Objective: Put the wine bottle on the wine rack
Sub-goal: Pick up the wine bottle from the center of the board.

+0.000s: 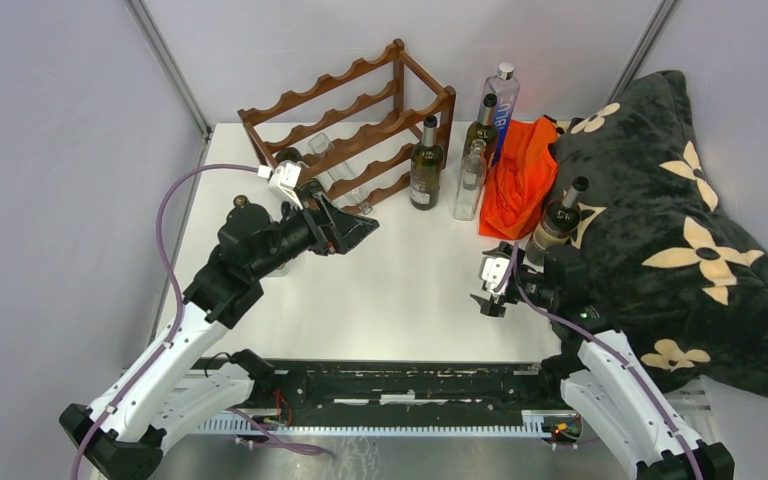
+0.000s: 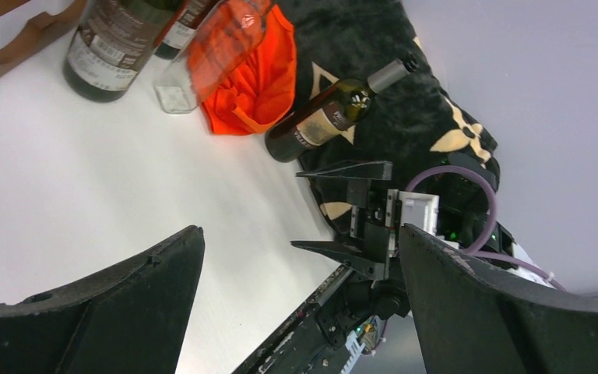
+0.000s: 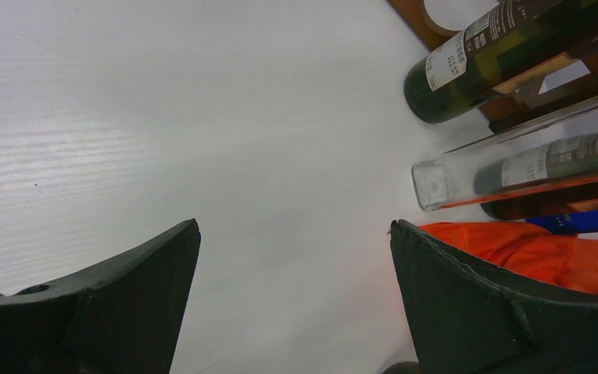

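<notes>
From above, the wine rack (image 1: 350, 120) is seen at the back of the desk (image 1: 400, 290), and an upright wine bottle (image 1: 425, 165) is stood just beside its right end. A second, tilted wine bottle (image 1: 558, 220) is propped against the black flowered blanket (image 1: 670, 230) at the right edge, close to the right pincer (image 1: 490, 285). The left pincer (image 1: 345, 228) is poised in front of the rack, over bare desk.

Both pincers are spread wide with nothing between the jaws. This is borne out by each wrist view, where nothing is held between the dark fingers (image 3: 109, 304).

More is given by the left wrist view than by the overhead: the right pincer is caught side-on, jaws parted, and the tilted bottle's label and grey cap are shown against the blanket. In the right wrist view the upright bottle's base, a clear bottle (image 3: 467, 171) beside it and an orange cloth (image 3: 529, 245) are picked up, but the tilted bottle is left out of frame.
</notes>
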Robot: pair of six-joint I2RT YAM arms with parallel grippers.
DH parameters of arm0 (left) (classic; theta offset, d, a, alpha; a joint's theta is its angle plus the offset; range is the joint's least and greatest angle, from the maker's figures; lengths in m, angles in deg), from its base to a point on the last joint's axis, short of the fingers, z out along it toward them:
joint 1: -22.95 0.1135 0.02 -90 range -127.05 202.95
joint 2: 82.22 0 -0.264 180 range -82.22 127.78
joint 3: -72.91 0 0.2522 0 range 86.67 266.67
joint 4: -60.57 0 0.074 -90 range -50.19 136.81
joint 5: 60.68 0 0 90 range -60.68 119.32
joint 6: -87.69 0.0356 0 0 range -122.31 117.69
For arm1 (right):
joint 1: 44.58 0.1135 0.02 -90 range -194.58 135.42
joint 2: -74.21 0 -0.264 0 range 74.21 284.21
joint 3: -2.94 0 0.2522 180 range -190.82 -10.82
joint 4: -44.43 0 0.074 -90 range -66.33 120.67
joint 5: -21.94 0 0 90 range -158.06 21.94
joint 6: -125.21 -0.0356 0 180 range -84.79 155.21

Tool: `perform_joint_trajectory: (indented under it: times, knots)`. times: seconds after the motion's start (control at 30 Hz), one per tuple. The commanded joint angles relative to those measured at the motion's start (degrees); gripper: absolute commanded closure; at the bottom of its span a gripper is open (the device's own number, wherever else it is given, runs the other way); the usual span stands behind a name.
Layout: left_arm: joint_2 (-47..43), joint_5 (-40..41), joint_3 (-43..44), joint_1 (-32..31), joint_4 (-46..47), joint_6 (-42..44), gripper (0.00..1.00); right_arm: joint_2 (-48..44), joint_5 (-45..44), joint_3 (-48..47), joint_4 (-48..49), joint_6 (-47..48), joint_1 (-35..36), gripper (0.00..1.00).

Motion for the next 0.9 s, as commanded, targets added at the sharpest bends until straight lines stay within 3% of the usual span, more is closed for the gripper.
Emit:
perform_joint_trajectory:
  times: [0.0,0.4,0.87]
  knots:
    - [0.0,-2.9,0.2,-1.6,6.7,-0.9,0.01,1.2,-1.6,-0.7,0.9,2.1,0.5,0.02]
    - [1.6,-3.0,-2.6,-5.3,13.3,6.7,0.01,7.6,-6.7,-1.8,-0.8,4.1,0.8,0.02]
    - [1.7,1.8,-3.7,-5.3,13.3,13.4,0.0,10.5,-10.5,-1.3,-0.5,5.6,0.9,0.02]
